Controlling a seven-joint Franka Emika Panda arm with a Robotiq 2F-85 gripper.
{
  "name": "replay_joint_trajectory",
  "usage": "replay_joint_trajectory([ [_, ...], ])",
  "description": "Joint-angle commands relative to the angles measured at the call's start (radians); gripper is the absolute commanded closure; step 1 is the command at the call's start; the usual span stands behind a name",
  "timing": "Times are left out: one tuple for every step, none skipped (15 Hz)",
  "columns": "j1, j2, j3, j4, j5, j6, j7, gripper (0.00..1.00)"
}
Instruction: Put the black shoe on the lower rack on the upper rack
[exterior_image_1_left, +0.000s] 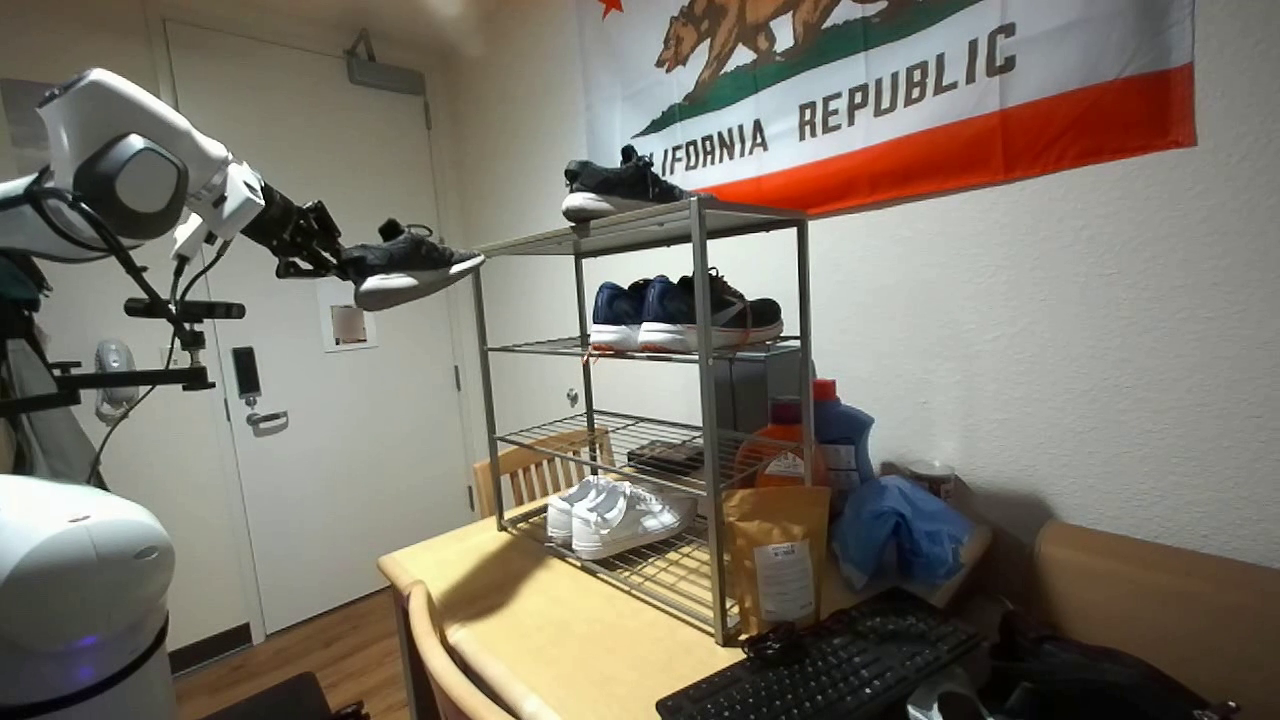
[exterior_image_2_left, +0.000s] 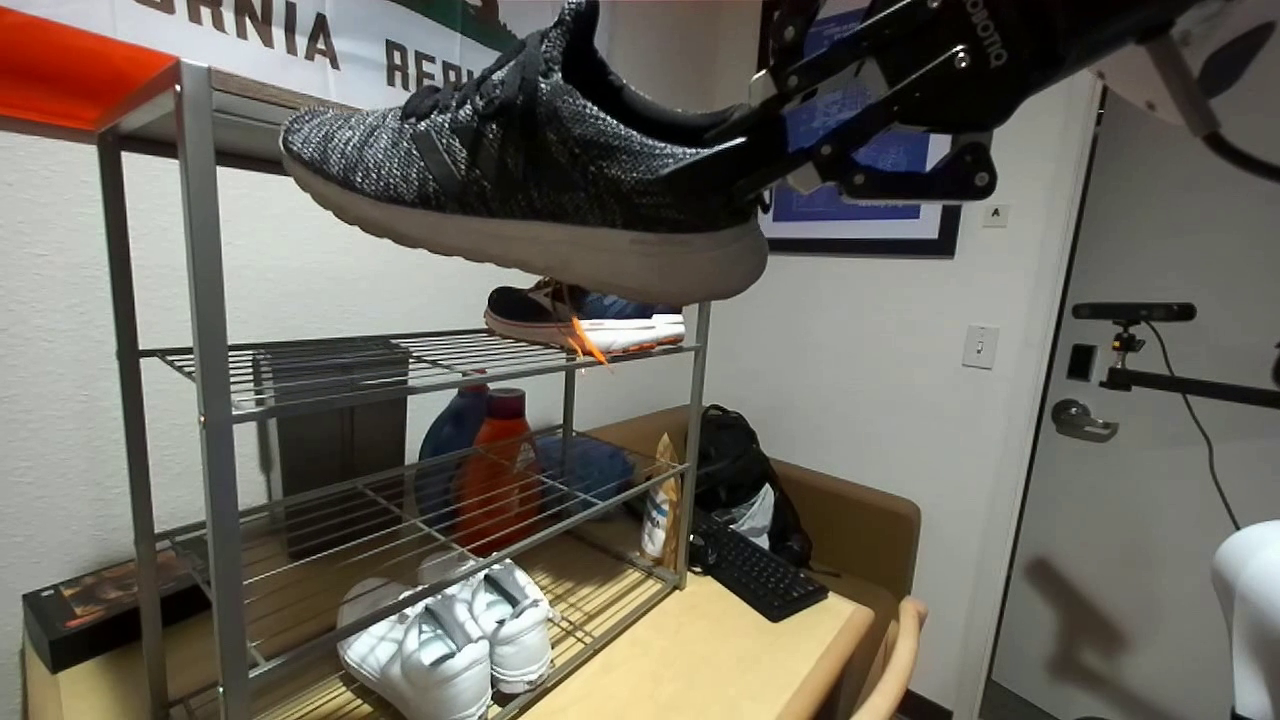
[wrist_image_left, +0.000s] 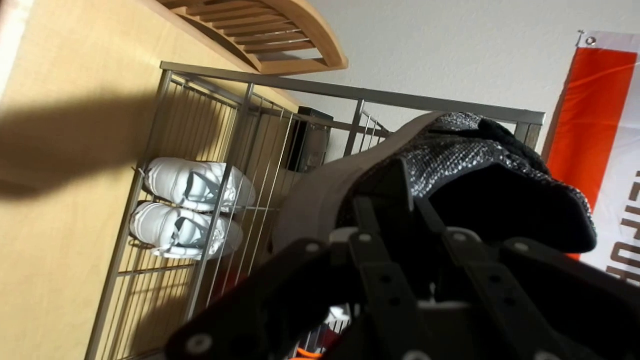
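My fingers (exterior_image_2_left: 728, 160) are closed on the heel of the black shoe (exterior_image_2_left: 510, 190), midair, toe near the upper rack (exterior_image_1_left: 645, 231). I'd lift until the sole clears its edge, go in level, miss the likely mate (exterior_image_1_left: 608, 185) up there, let go. Shelving (exterior_image_1_left: 708, 420) on a desk (exterior_image_1_left: 570, 620); flag (exterior_image_1_left: 890, 110) behind.

Home-like room, white sneakers (exterior_image_1_left: 612, 526), wall flag (exterior_image_1_left: 900, 120), detergent bottles (exterior_image_1_left: 846, 430)

The black shoe (exterior_image_2_left: 500, 170) has a rough, knit-looking cloth upper above a matt sole. The shelving unit (exterior_image_1_left: 708, 420) is smooth metal, the table (exterior_image_1_left: 560, 625) satiny wood, the flag (exterior_image_1_left: 900, 60) creased cloth, the bag (exterior_image_1_left: 890, 535) crinkled, shiny plastic.
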Motion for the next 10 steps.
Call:
replay_joint_trajectory([
  [-0.018,-0.048,0.004,-0.002,0.021,-0.017,-0.030,0.94],
  [-0.018,-0.055,0.004,-0.003,0.022,-0.020,-0.030,0.94],
  [-0.019,-0.057,0.004,-0.002,0.022,-0.021,-0.031,0.94],
  [-0.019,-0.062,0.004,-0.002,0.023,-0.023,-0.031,0.94],
  [-0.020,-0.068,0.003,-0.002,0.024,-0.023,-0.030,0.94],
  [-0.024,-0.072,0.003,-0.001,0.025,-0.018,-0.028,0.94],
  [-0.026,-0.075,0.002,0.001,0.026,-0.016,-0.026,0.94],
  [-0.029,-0.078,0.002,0.003,0.026,-0.014,-0.025,0.94],
  [-0.032,-0.081,0.002,0.004,0.027,-0.012,-0.025,0.94],
  [-0.036,-0.083,0.001,0.007,0.027,-0.008,-0.025,0.94],
])
